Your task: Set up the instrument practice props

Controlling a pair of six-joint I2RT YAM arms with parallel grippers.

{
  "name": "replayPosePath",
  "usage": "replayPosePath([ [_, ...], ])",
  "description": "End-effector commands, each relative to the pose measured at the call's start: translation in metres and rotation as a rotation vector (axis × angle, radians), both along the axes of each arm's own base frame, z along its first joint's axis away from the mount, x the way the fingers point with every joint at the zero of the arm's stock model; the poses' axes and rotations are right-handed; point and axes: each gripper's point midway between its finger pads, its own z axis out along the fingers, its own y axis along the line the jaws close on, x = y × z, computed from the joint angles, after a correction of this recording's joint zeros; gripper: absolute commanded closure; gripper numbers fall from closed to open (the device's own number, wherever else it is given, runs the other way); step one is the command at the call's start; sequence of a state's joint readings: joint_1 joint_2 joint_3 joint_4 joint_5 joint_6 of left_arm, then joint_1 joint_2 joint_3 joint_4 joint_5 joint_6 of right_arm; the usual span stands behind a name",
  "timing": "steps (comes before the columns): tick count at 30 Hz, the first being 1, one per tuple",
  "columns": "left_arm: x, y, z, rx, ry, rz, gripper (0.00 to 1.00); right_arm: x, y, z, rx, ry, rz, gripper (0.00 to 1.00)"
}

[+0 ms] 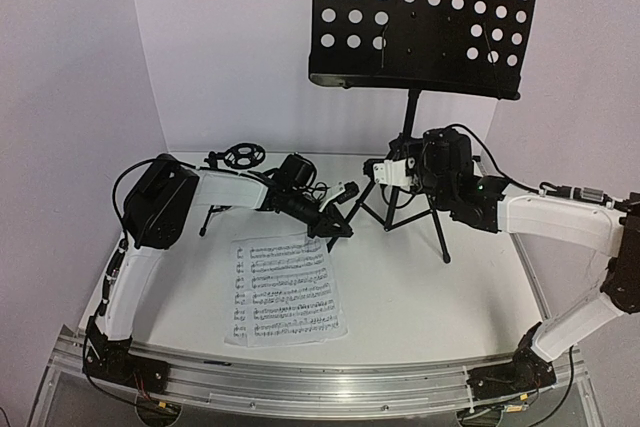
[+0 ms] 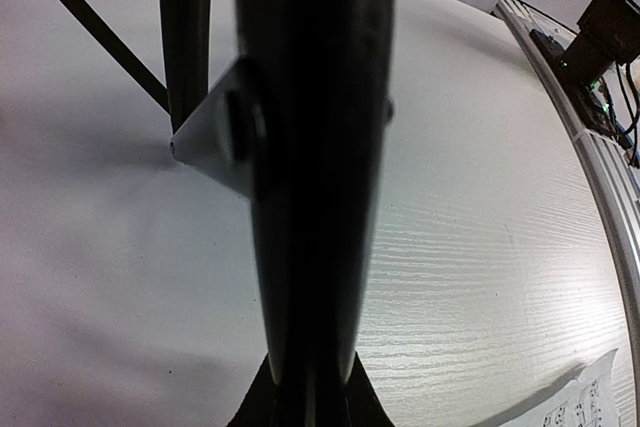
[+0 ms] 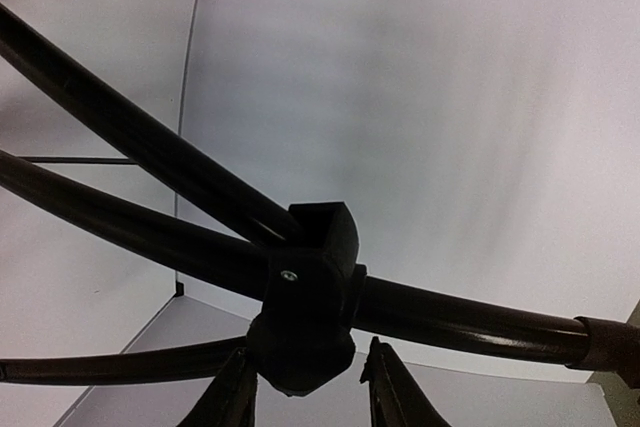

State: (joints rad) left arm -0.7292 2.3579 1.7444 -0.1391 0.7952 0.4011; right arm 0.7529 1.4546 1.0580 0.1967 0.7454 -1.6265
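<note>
The tall black music stand (image 1: 408, 117) rises at the back right, with its perforated tray (image 1: 425, 12) on top. My left gripper (image 1: 335, 225) is shut on one of its tripod legs (image 2: 310, 147), and the tube runs straight up between the jaws (image 2: 310, 387). My right gripper (image 1: 392, 173) is at the stand's leg hub (image 3: 305, 297). Its jaws (image 3: 305, 372) straddle the hub: the left finger touches it and the right finger stands a little apart. Two overlapping white sheet-music pages lie flat on the table in front. The small mic stand's ring holder (image 1: 241, 155) shows behind my left arm.
The white table (image 1: 430, 297) meets a metal rail (image 1: 330, 387) at its near edge. White backdrop walls close in the back and sides. The other tripod legs (image 1: 440, 232) spread out under my right arm. A corner of a page (image 2: 590, 407) shows in the left wrist view.
</note>
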Motion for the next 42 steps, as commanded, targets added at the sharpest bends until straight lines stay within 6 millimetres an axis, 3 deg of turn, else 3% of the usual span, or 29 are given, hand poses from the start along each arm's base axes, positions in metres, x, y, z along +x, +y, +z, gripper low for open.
replayPosePath([
  [1, 0.007, 0.0, -0.014, 0.017, -0.007, 0.004, 1.0, 0.007, 0.006, 0.002, 0.031, -0.028, -0.004, 0.66],
  [8, 0.007, 0.0, -0.015, 0.018, -0.005, 0.006, 1.0, 0.011, 0.011, -0.001, 0.039, -0.027, 0.002, 0.73],
  [16, 0.007, 0.0, -0.014, 0.017, -0.006, 0.005, 1.0, 0.014, 0.01, -0.001, 0.054, -0.034, -0.011, 1.0],
  [20, 0.008, 0.0, -0.013, 0.016, -0.007, 0.009, 1.0, 0.016, 0.008, 0.003, 0.138, -0.054, -0.048, 1.0],
  [30, 0.009, 0.001, -0.018, 0.028, 0.0, 0.02, 1.0, 0.001, -0.003, -0.009, 0.776, 0.004, -0.213, 1.0],
  [42, 0.008, 0.003, -0.021, 0.041, 0.004, 0.02, 1.0, -0.006, 0.007, -0.035, 1.455, 0.151, -0.34, 1.0],
])
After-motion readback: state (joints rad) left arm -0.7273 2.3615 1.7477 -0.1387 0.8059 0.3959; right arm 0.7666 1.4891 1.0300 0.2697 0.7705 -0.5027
